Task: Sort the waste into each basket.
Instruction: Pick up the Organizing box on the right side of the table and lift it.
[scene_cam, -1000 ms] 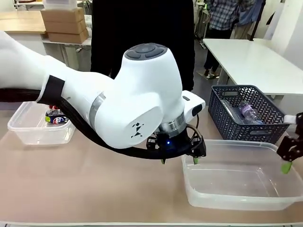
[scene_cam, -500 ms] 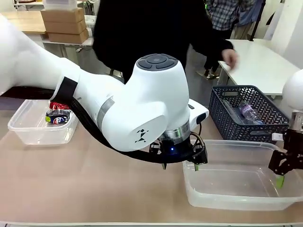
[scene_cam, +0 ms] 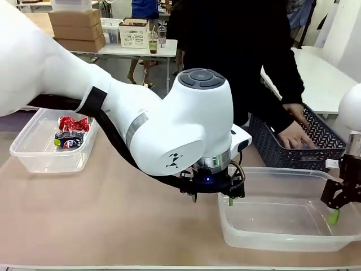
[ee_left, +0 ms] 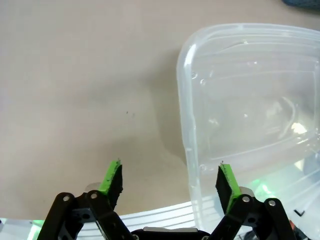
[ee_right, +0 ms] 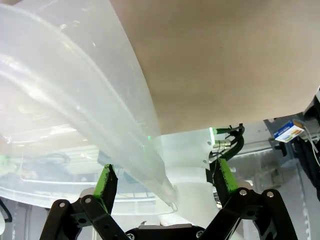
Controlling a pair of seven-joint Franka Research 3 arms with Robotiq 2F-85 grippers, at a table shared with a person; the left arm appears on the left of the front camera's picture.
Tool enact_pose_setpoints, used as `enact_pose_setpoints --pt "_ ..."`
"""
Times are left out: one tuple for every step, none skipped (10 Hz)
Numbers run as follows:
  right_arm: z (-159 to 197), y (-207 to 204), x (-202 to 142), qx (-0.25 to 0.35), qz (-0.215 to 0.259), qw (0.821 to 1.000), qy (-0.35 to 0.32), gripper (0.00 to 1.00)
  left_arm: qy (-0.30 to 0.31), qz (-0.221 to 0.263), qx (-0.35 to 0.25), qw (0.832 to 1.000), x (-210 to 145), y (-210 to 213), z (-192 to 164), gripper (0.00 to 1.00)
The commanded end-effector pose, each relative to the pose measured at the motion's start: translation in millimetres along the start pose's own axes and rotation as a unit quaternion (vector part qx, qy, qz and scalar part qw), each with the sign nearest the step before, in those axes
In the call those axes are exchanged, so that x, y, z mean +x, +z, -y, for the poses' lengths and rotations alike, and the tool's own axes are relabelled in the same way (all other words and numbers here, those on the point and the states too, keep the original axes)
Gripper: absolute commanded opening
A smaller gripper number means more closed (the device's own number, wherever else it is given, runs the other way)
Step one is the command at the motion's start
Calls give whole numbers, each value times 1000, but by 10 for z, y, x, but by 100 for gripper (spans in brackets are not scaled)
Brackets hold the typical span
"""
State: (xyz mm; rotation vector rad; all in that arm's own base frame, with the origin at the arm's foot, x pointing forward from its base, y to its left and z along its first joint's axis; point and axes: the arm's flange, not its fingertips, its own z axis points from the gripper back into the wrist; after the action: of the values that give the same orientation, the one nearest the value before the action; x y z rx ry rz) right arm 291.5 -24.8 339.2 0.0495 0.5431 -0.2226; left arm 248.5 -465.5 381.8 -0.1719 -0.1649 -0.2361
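A clear tub (scene_cam: 282,240) sits at the front right with nothing in it. My left gripper (scene_cam: 213,197) hangs open over its left end; in the left wrist view the gripper (ee_left: 169,180) straddles the tub's rim (ee_left: 183,95). My right gripper (scene_cam: 335,214) is at the tub's right end, open, and the tub wall (ee_right: 142,132) runs between its fingers (ee_right: 106,181). A second clear tub (scene_cam: 22,153) at the far left holds a red can (scene_cam: 73,122) and a dark can (scene_cam: 68,139). No bottle shows.
A dark grey slotted basket (scene_cam: 265,148) stands behind the right tub. A person in black leans over it with a hand (scene_cam: 296,135) inside. The left arm's white wrist (scene_cam: 186,124) fills the middle of the front view.
The person has stepped right and reached a hand into the grey basket, covering the bottle. My left gripper moved down. My right gripper dropped beside the tub's right end, then held.
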Motion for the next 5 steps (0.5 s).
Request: enact_pose_setpoints --pt "62 -112 -118 10 5 1000 -7 41 16 -14 21 1000 37 -108 163 40" --pt "82 -85 -151 15 11 1000 -4 40 13 -15 22 1000 26 -122 177 0" --pt "94 -65 -167 19 14 1000 -3 0 13 -18 22 1000 19 -133 187 0" --pt "99 -59 -173 21 18 1000 -3 39 11 -19 21 1000 10 -138 197 0" --pt "97 -64 -174 20 19 1000 -3 0 11 -18 20 1000 -3 -137 204 14"
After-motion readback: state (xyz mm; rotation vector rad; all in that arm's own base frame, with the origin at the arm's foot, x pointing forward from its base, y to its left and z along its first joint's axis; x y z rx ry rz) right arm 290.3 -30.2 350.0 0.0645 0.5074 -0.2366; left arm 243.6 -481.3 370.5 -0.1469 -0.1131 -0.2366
